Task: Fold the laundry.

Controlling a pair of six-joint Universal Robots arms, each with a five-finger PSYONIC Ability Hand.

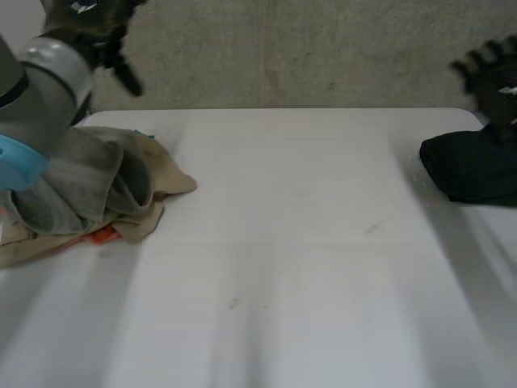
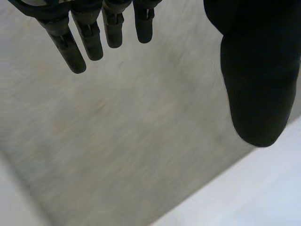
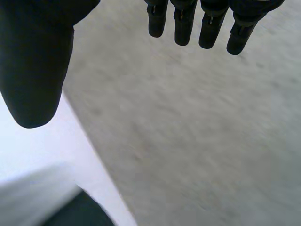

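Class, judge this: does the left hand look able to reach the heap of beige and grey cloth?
Probably yes: the left hand, open and empty, hovers just behind the cloth heap on its own side, with nothing between them.

- The surface lies bare across its whole middle, from the near edge to the far edge, a wide lane between two heaps.
- A rumpled pile of beige and grey cloths takes up the left side. The left arm hangs over it and covers part of it.
- A dark cloth sits bunched at the right edge, towards the far corner, with bare surface in front of it.
- The left robot hand hangs over the far-left corner, fingers straight, touching nothing.
- The right robot hand hangs above the dark cloth, fingers straight, holding nothing.
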